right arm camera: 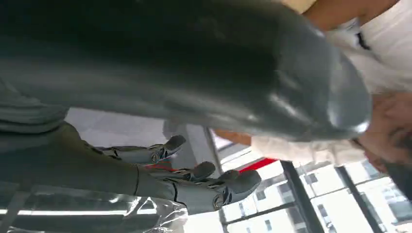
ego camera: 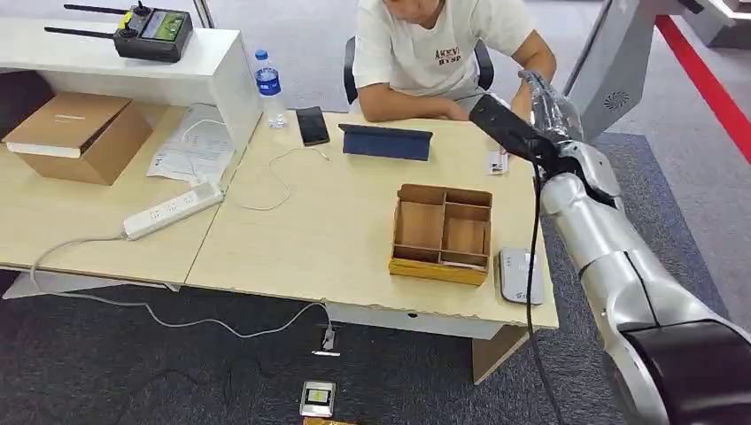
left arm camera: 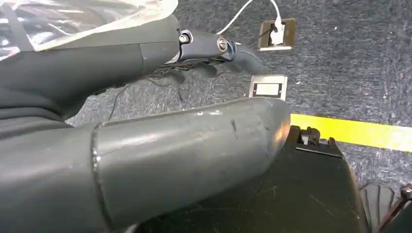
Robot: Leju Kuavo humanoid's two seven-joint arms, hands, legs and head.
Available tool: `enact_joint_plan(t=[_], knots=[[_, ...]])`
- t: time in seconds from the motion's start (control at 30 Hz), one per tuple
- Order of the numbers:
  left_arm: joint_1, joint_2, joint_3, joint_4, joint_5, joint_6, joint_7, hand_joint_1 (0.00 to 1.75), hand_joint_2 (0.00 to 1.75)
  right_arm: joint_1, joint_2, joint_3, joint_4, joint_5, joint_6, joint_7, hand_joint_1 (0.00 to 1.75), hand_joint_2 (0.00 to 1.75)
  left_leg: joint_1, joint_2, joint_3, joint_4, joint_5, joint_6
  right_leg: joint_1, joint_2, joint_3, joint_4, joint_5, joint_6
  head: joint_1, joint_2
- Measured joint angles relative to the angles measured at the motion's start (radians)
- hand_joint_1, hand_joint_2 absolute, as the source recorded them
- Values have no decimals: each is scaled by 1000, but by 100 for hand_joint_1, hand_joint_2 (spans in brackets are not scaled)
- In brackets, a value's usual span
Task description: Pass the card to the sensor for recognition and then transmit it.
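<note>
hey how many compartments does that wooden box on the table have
4 in the wooden box: a tall one on the left, a wide one along the far right, one below it, and a narrow strip nearest the front edge.

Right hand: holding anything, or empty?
Empty: the right hand has its dark fingers spread apart with nothing between them, raised toward the seated person.

I stand in an office or test lab. Evidence: light wood desks (ego camera: 336, 230) on grey carpet (ego camera: 133, 372), a power strip (ego camera: 173, 210), a tablet (ego camera: 387, 142), a remote controller (ego camera: 152, 32), a cardboard box (ego camera: 75, 135), and a seated person (ego camera: 443, 53).
</note>
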Motion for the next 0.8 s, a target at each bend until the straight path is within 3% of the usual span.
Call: enact_joint_plan(t=[0.07, 0.1, 0.2, 0.27, 0.37, 0.47, 0.8], knots=[[0, 0, 0, 0, 7, 1, 4, 0, 0, 15, 4, -20, -15, -85, 82, -52, 0, 0, 0, 0, 0, 0, 0, 0, 0, 0, 0, 0, 0, 0, 0, 0], [0, 0, 0, 0, 10, 1, 6, 0, 0, 27, 6, -27, -24, -125, 120, -69, 0, 175, 0, 0, 0, 0, 0, 0, 0, 0, 0, 0, 0, 0, 0, 0], [0, 0, 0, 0, 30, 6, 14, 0, 0, 81, 6, -42, -76, -269, 233, -88, 0, 175, 1, 0, 1, 0, 0, 0, 0, 0, 0, 0, 0, 0, 0, 0], [0, 0, 1, 0, 46, 8, 24, 0, 0, 169, -9, -44, -168, -410, 283, -30, 0, 175, 1, -1, 3, 0, 0, 0, 1, 0, 3, -1, 0, 0, 0, 0], [1, 0, 1, 0, 53, 8, 34, 0, 0, 311, -42, -43, -319, -519, 291, 55, 0, 175, 1, -1, 2, 0, -1, 0, 1, -1, 3, -2, 0, 0, 0, 0], [2, 0, 1, 0, 52, 8, 42, 0, 0, 413, -83, -42, -455, -539, 285, 104, 0, 175, 1, -1, 1, 0, -1, 0, 1, 0, 2, -2, 0, 0, 0, 0], [1, 0, 1, 0, 53, 8, 45, 0, 0, 585, -143, -38, -699, -507, 266, 125, 0, 175, 1, 0, 2, 0, -1, 0, 1, 2, 2, -2, 0, 0, 0, 0]])
